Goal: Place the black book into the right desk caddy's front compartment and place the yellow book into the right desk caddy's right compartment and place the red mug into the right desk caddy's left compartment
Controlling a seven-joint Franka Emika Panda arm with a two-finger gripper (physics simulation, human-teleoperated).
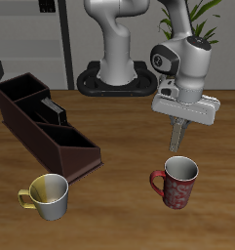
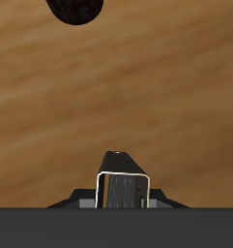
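I am seeing the gripper hanging over bare wood behind the red mug, its fingers looking pressed together and holding nothing. The mug is standing upright on the wooden counter, near the front edge, with bare wood all around it. The right desk caddy, dark maroon with sloping walls, is sitting well apart, a black book upright inside. A cream mug is standing beside its low end.
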